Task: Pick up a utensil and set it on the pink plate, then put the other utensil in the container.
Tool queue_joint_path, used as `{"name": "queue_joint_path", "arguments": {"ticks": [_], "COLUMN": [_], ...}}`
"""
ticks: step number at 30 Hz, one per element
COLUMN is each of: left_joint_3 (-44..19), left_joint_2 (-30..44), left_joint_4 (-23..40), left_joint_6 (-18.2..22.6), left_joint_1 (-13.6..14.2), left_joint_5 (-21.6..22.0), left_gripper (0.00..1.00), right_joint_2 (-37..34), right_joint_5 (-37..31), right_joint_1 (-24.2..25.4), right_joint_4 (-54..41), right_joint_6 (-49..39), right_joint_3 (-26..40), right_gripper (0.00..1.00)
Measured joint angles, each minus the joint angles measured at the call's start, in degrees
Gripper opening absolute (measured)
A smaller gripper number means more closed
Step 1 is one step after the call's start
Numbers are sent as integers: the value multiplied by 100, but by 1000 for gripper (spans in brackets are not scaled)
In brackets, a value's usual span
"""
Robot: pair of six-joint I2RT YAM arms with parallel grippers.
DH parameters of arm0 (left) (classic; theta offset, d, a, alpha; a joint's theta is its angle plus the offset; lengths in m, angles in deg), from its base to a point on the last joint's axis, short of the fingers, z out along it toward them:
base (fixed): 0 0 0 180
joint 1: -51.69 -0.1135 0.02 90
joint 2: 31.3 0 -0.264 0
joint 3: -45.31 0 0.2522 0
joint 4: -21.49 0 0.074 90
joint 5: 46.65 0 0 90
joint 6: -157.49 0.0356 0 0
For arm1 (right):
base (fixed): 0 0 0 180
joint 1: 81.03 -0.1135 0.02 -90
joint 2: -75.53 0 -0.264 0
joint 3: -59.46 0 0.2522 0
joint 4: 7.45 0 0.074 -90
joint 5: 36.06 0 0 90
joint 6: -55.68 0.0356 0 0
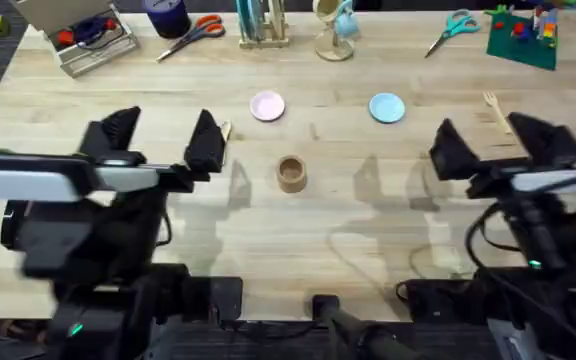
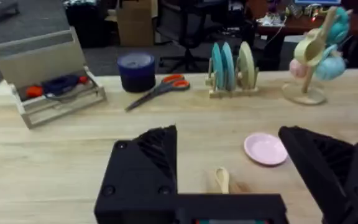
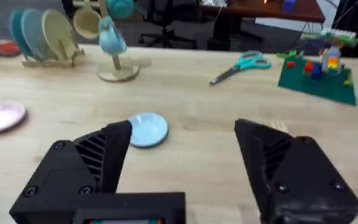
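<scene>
Left gripper (image 1: 161, 143) is held with fingers spread wide apart, nothing between them; right gripper (image 1: 503, 150) likewise spread and empty. Both hover fairly high over the counter (image 1: 368, 230), well apart from each other

The container (image 1: 290, 173) stands upright between the two grippers, near mid-counter, mouth up

The spoon (image 2: 222, 180) is seen in the left wrist view lying flat just ahead of the left gripper, rounded bowl end pointing away from it, long axis roughly along the reach direction; handle is hidden under the gripper body. In the overhead view it is just beside the inner left finger

The pink plate (image 1: 267, 106) lies just beyond the spoon, a little toward centre. The fork (image 1: 497, 111) lies farther off, on the right side, beyond the right gripper, tines pointing away, handle toward the arm bases, slightly angled

Judgement: both utensils are light, stiff, thin wood, lying flush, so likely to slide or tip; a pinch across the narrow handle near mid-length is advised
</scene>
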Motion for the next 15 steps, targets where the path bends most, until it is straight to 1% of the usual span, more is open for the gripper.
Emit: {"name": "queue_joint_path", "arguments": {"ticks": [1, 4, 6, 9, 12, 15], "left_joint_3": [-742, -1587, -2076, -2880, -3588, -4333], "left_joint_2": [0, 28, 125, 459, 938, 1603], "left_joint_4": [840, 1654, 2019, 2560, 3011, 3461], "left_joint_6": [2, 0, 2, 0, 2, 1], "left_joint_1": [0, 0, 0, 0, 0, 0], "left_joint_5": [-17, -14, -7, 29, 48, 60], "left_gripper": [992, 993, 993, 993, 995, 995], "right_joint_2": [1, -50, -200, -572, -1080, -1688], "right_joint_5": [0, 0, 0, 0, -2, -23], "right_joint_1": [0, 0, 0, 0, 0, 0], "right_joint_4": [-500, -1223, -1688, -2460, -3150, -3737], "right_joint_6": [0, -2, -4, -58, -116, -183], "right_joint_3": [601, 1319, 1791, 2517, 3208, 3909], "right_gripper": [994, 994, 994, 995, 995, 995]}}
